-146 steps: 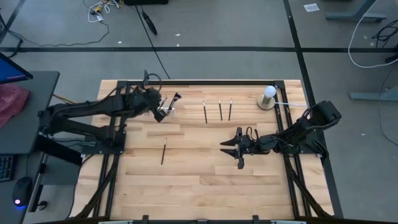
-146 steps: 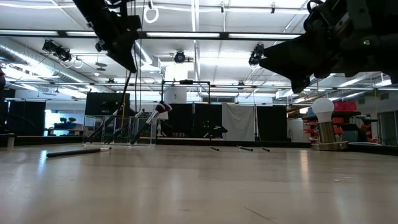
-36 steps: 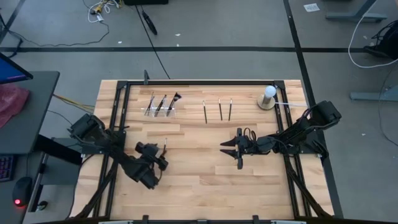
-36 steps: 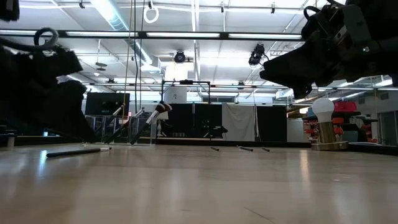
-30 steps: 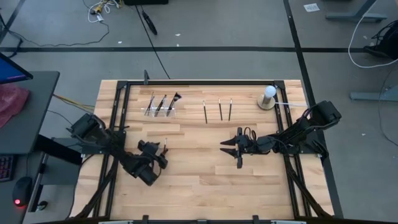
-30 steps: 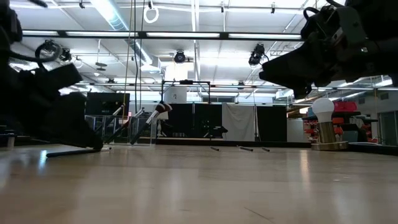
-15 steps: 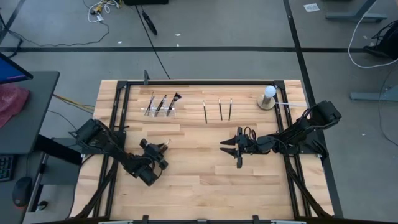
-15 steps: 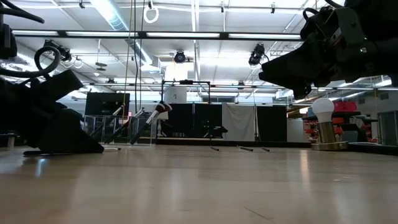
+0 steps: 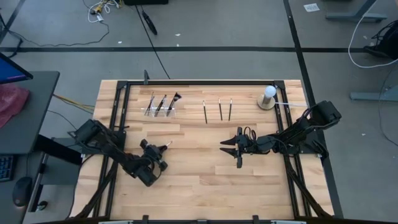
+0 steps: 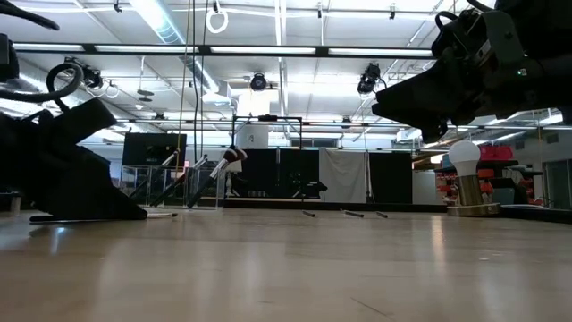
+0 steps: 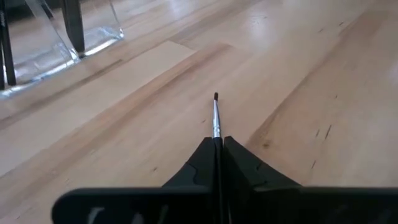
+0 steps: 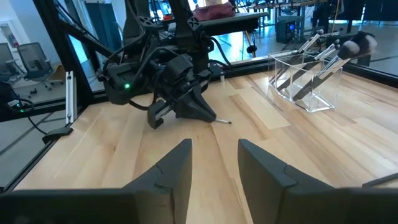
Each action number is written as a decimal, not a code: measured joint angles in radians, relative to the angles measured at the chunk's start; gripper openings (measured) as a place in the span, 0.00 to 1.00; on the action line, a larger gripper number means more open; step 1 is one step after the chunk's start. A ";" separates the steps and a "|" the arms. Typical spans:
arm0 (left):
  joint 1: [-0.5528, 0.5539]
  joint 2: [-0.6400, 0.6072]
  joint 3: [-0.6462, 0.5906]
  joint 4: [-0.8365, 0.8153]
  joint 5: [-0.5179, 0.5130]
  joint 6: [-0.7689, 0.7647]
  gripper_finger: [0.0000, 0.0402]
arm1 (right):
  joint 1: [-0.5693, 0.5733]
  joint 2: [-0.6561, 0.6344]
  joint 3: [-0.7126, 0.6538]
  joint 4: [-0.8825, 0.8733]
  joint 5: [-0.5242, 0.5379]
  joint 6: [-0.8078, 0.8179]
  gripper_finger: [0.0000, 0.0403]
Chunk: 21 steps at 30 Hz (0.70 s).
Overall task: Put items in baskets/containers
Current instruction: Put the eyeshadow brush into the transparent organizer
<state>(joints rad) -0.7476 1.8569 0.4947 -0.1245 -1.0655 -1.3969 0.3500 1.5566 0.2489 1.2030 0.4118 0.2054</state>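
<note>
My left gripper (image 9: 163, 149) is low at the table's near left, shut on one thin dark makeup brush (image 11: 216, 115) whose silver ferrule and small dark tip stick out ahead of the fingers. The clear plastic holder (image 9: 160, 107) stands at the far left with three brushes leaning inside it; it also shows as the see-through box (image 12: 301, 84) in the right wrist view. Three more brushes (image 9: 219, 110) lie side by side on the wood at far centre. My right gripper (image 9: 236, 149) hovers open above the table's middle. My left gripper pinches the brush's handle (image 11: 217, 144) between its two fingers, just behind the silver ferrule. The fingers lie along the brush, slanting down from the near left. The brush's tip (image 11: 216, 96) points ahead, low over the wood; whether it still rests there I cannot tell.
A white bulb on a round base (image 9: 268, 96) stands at the far right corner. A black frame rail (image 9: 205, 81) runs along the table's far edge. Bare wood (image 9: 199, 180) lies between the arms and toward the near edge.
My left gripper has sunk down to the tabletop and shifted clearly toward the near edge, onto the brush that lay alone at near left. The brush's free end now points toward the far right. The right arm has kept still.
</note>
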 joint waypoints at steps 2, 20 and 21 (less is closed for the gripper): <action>0.000 -0.025 -0.001 0.014 0.008 0.005 0.04 | 0.000 0.000 0.000 0.000 0.000 0.000 0.33; 0.067 -0.165 0.000 0.539 0.075 0.589 0.05 | 0.000 0.000 0.000 0.006 -0.011 -0.004 0.33; 0.079 -0.165 0.000 0.600 0.084 0.647 0.05 | 0.000 0.000 0.000 0.005 -0.029 -0.005 0.33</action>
<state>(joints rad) -0.6686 1.6918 0.4946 0.4758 -0.9816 -0.7501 0.3500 1.5566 0.2485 1.2085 0.3828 0.2004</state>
